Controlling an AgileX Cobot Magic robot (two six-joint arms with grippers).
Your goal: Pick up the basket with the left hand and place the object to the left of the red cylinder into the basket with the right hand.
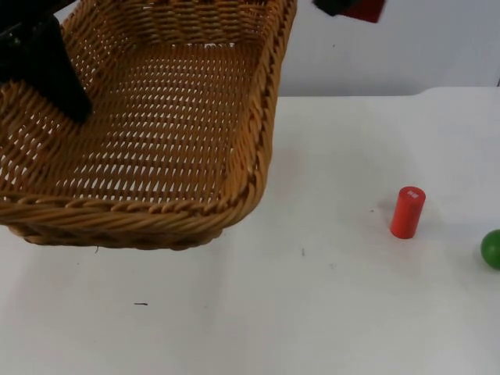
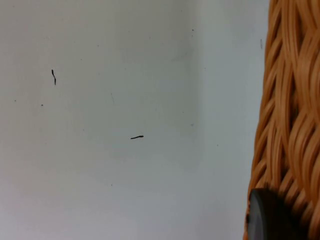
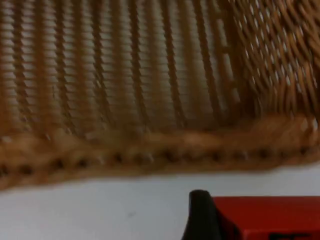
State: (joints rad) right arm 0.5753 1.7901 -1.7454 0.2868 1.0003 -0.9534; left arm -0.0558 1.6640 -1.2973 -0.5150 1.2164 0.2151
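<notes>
From the top view, the white table (image 1: 312,312) lies bare nearest me, marked by a few dark specks. At about three o'clock stands the red cylinder (image 1: 407,212), upright, with a green ball (image 1: 491,248) just beyond it toward the table's edge at four o'clock. The space to the cylinder's left is vacant, which fits what I carry.

My left gripper (image 1: 47,66), at ten o'clock, is clenched on the rim of the wicker basket (image 1: 156,141); the basket hangs lifted and tilted, its open mouth turned toward my other arm, I judge, so a drop can land inside. In the left wrist view the woven wall (image 2: 290,125) runs beside my fingertip (image 2: 267,215).

At one o'clock, farthest off, my right gripper (image 1: 351,6) is grasping a red block (image 3: 270,217), just short of the basket's rim. I judge the release comes next.

Behind stands the grey partition wall (image 1: 391,55).
</notes>
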